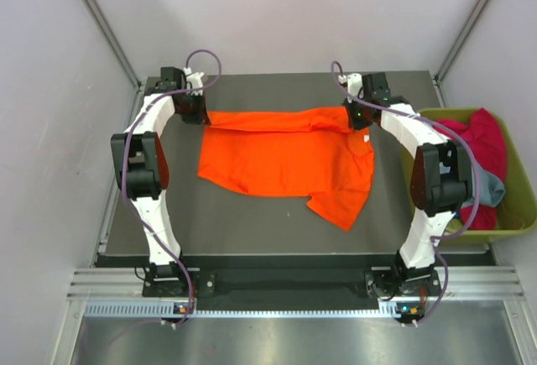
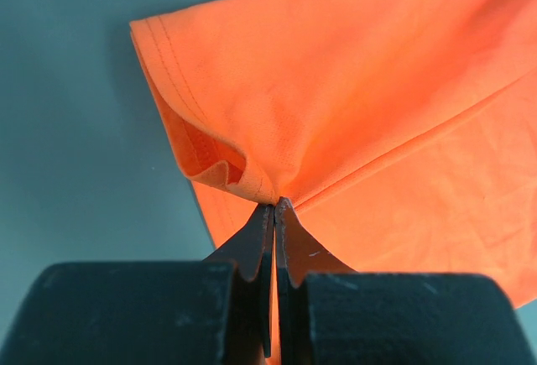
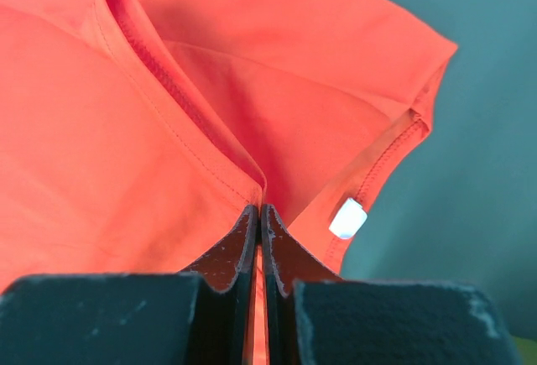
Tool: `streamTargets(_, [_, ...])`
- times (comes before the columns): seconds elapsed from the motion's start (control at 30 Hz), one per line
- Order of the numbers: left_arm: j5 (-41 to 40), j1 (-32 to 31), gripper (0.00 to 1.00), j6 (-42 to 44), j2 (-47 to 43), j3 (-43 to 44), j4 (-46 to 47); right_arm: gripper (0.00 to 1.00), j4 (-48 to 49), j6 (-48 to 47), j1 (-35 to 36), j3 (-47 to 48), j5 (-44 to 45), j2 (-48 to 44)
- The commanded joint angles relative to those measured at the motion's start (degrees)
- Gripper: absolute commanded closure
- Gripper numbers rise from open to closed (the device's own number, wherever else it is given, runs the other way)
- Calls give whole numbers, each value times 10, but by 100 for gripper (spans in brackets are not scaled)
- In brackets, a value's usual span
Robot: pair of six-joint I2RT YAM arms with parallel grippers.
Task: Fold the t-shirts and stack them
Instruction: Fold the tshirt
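Table top (image 1: 252, 226): dark grey, matt, rect. Bin (image 1: 503, 232): olive-green plastic, just off the top's right edge, approx. level w/ its middle. Rail (image 1: 285, 283): pale aluminium, runs along the near edge. Below it a perforated strip (image 1: 285, 308), then a steel sheet (image 1: 285, 341). Walls (image 1: 285, 13): white, on three sides. Slanted metal struts (image 1: 105, 25): two, one per far corner.

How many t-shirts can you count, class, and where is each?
3. The orange t-shirt lies on the table; the magenta-red t-shirt and the grey-blue t-shirt are heaped in the green bin, which may hide more.
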Motion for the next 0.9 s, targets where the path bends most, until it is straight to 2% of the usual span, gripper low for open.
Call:
streamTargets(0.0, [11, 5, 100, 17, -6, 14, -23, 100, 0, -6, 3, -4, 4, -42])
streamTargets(0.33, [16, 5, 100, 3, -3, 2, -23, 100, 2, -4, 2, -43, 3, -66])
streamTargets(0.5, [8, 5, 100, -24, 21, 14, -10, 100, 6, -3, 3, -41, -5, -44])
streamTargets(0.53, [-2, 5, 96, -25, 24, 16, -10, 99, 2, -7, 2, -38, -3, -36])
streamTargets(0.57, [-14, 5, 86, -28, 27, 18, -13, 95, -2, -18, 2, -29, 2, -32])
streamTargets(0.6, [-47, 4, 70, -32, 28, 20, -15, 82, -13, -22, 2, -23, 14, -30])
streamTargets(0.67, [-88, 6, 63, -39, 20, 33, -21, 71, -22, -28, -3, -5, 17, -31])
streamTargets(0.7, [-112, 7, 58, -50, 14, 38, -17, 58, -21, -25, -9, 0, 18, -35])
streamTargets(0.77, [-146, 9, 53, -65, -2, 50, 6, 38, -11, -11, -12, 14, 25, -48])
streamTargets(0.8, [-151, 9, 45, -68, -7, 54, 16, 28, -10, -11, -12, 20, 25, -50])
streamTargets(0.87, [-138, 8, 41, -68, -11, 63, 38, 26, -7, -4, -11, 40, 18, -47])
